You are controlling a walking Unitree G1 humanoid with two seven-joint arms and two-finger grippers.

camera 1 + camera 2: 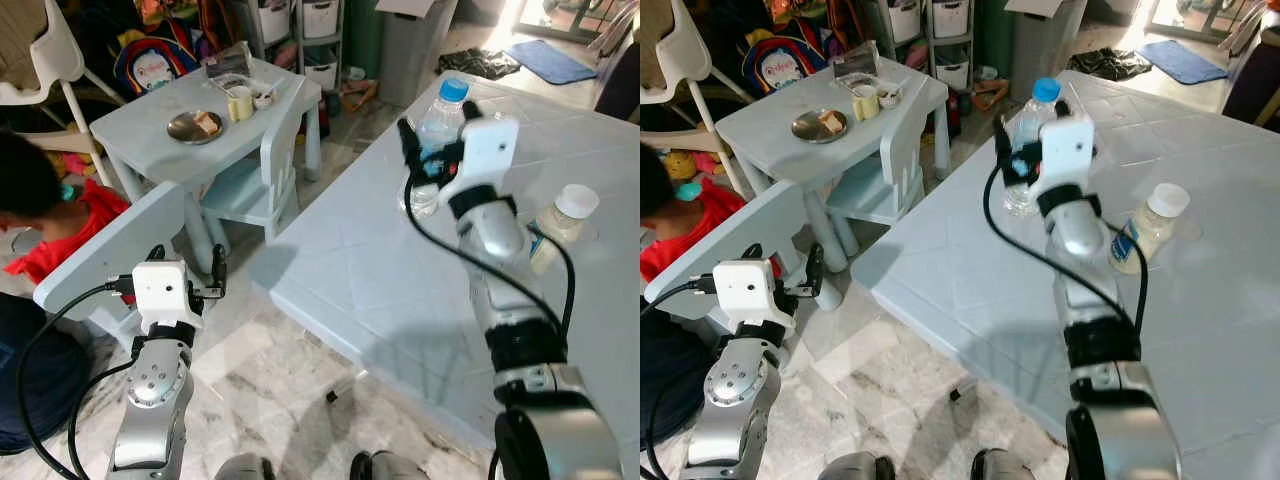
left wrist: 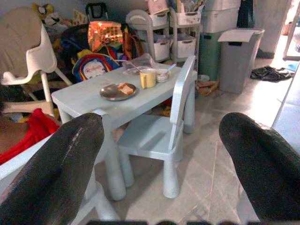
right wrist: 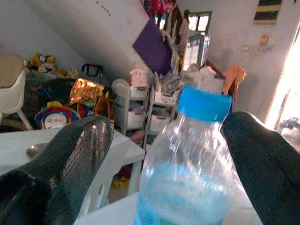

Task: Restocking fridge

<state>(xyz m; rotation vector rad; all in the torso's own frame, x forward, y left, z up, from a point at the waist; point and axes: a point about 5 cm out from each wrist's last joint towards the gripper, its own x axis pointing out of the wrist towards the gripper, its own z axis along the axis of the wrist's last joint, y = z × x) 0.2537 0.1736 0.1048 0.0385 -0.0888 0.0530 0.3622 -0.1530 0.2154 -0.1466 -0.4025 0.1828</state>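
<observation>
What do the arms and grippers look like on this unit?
Both arms are silver metal with black joint bands. Each wrist carries a white boxy camera housing, and a loose black cable loops along each arm. The left gripper and right gripper each have two long black fingers with rounded, slightly glossy tips.

A small pale-blue table [image 1: 150, 125] and chair [image 1: 262, 175] stand on marbled floor [image 1: 270, 370] before cluttered shelves [image 1: 300, 25].
</observation>
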